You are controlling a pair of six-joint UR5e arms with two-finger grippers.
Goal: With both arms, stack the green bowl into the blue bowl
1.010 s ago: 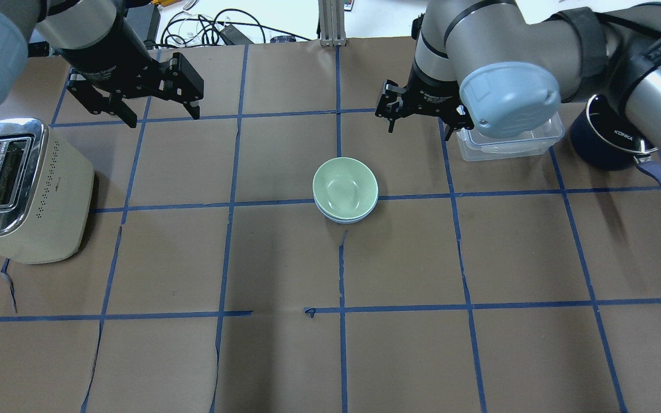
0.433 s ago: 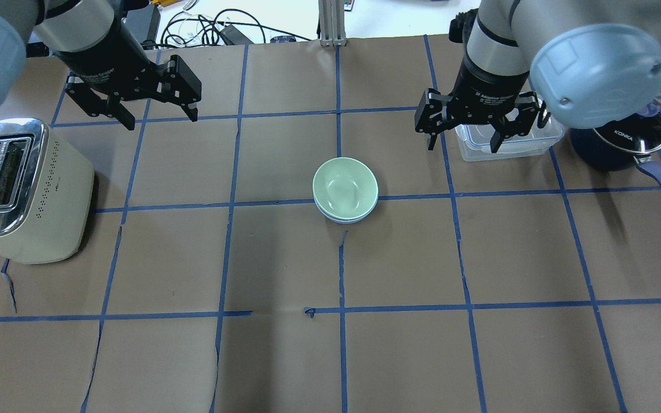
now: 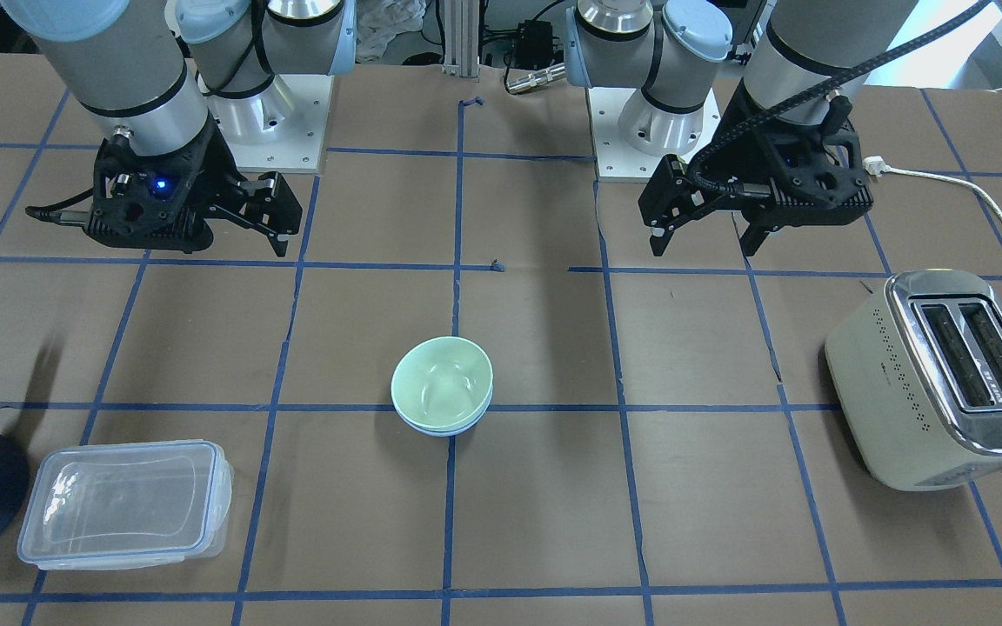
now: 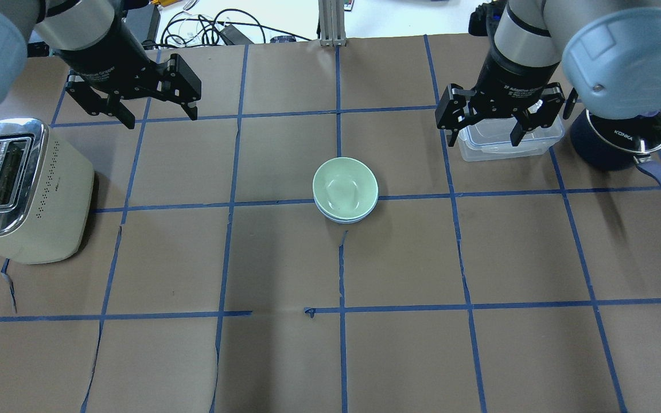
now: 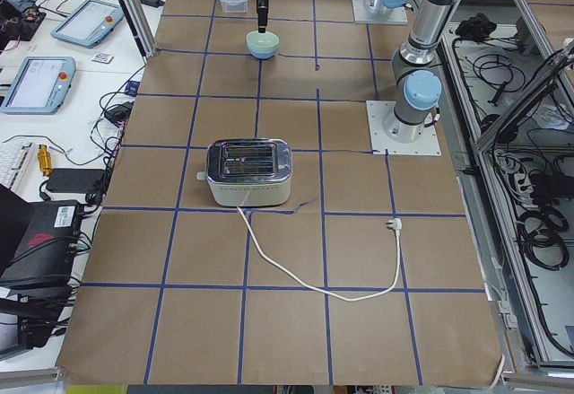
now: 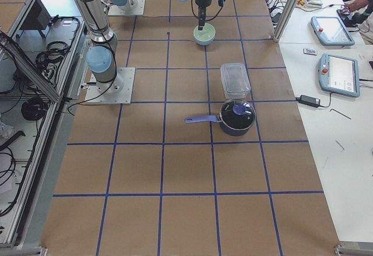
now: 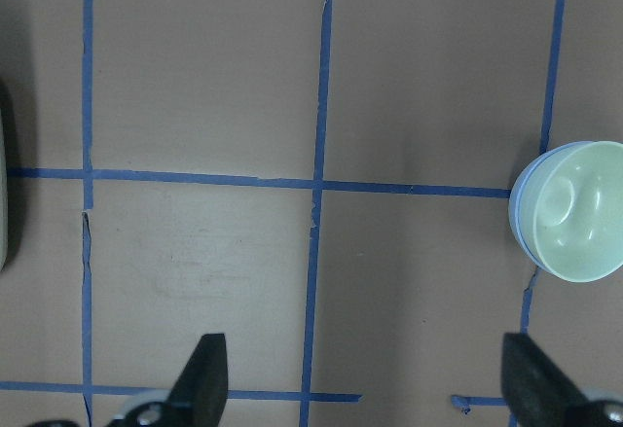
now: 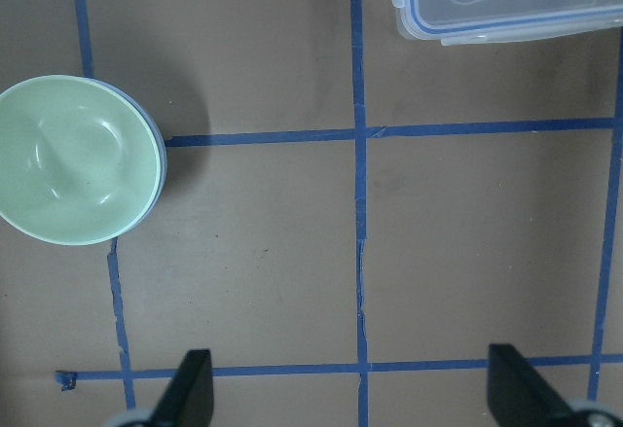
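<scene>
Centrally, green bowl [image 4: 345,186] nested in blue bowl [image 4: 343,219] on brown tape-gridded table [image 4: 284,355].

Toaster [image 5: 248,171] nearer, green bowl [image 5: 262,42] beyond

Overhead faces front view, wrist cameras look down (sharing green bowl [image 8: 78,160])

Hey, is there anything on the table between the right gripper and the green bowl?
Nothing stands there. In the overhead view, the stretch between the right gripper and the green bowl is bare brown paper crossed by blue tape.
</scene>
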